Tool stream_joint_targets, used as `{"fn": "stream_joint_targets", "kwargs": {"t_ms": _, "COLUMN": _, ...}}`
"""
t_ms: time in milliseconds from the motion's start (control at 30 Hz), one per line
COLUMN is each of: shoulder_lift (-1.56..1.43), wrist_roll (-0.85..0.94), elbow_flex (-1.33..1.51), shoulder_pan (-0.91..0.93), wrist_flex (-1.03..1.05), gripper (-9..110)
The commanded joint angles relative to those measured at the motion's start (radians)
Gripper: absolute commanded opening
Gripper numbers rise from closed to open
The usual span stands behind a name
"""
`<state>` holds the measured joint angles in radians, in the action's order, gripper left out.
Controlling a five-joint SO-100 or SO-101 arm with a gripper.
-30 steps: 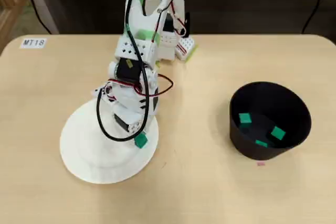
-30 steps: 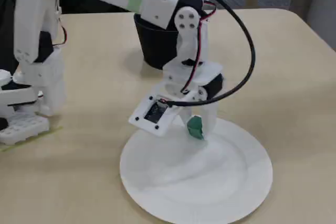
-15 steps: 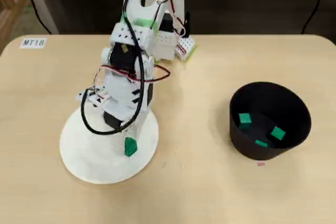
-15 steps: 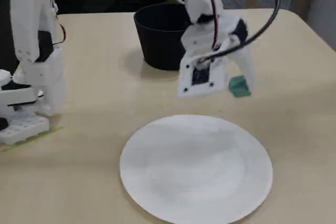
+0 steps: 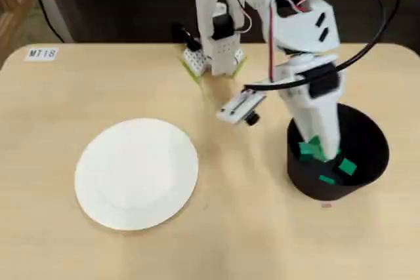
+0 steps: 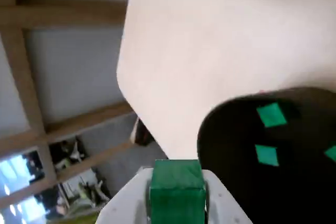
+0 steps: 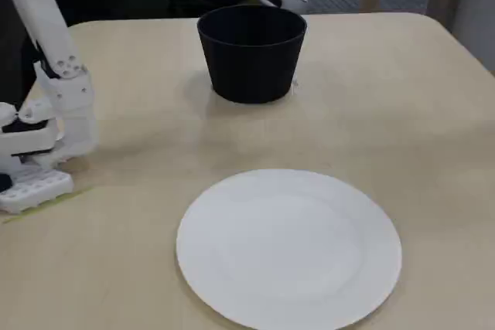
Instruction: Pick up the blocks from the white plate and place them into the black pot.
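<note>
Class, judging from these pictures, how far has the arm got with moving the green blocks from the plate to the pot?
Done: three blocks lie in the black pot, and the white plate is bare. In hand: the gripper holds the fourth block above the pot. Left: releasing it.

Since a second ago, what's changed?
The gripper lifted the last block off the plate and swung right in the overhead view; it is now above the pot, shut on the block, not released. The plate is now bare. Unchanged: plate and pot positions, and three blocks lying in the pot.
</note>
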<state>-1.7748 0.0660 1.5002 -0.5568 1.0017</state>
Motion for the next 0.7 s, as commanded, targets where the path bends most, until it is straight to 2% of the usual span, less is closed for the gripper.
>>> {"fn": "stream_joint_targets", "kwargs": {"t_ms": 0, "shoulder_lift": -0.087, "wrist_roll": -0.011, "elbow_flex": 0.086, "shoulder_pan": -0.083, "wrist_flex": -0.055, "gripper": -2}}
{"fn": "stream_joint_targets", "kwargs": {"t_ms": 200, "shoulder_lift": -0.230, "wrist_roll": -0.058, "elbow_flex": 0.382, "shoulder_pan": -0.095, "wrist_flex": -0.210, "gripper": -2}}
{"fn": "stream_joint_targets", "kwargs": {"t_ms": 533, "shoulder_lift": -0.150, "wrist_roll": -0.035, "elbow_flex": 0.400, "shoulder_pan": -0.035, "wrist_flex": -0.235, "gripper": -2}}
{"fn": "stream_joint_targets", "kwargs": {"t_ms": 633, "shoulder_lift": -0.147, "wrist_roll": -0.020, "elbow_flex": 0.405, "shoulder_pan": -0.025, "wrist_flex": -0.224, "gripper": 24}}
{"fn": "stream_joint_targets", "kwargs": {"t_ms": 667, "shoulder_lift": -0.146, "wrist_roll": -0.021, "elbow_flex": 0.405, "shoulder_pan": -0.020, "wrist_flex": -0.221, "gripper": 26}}
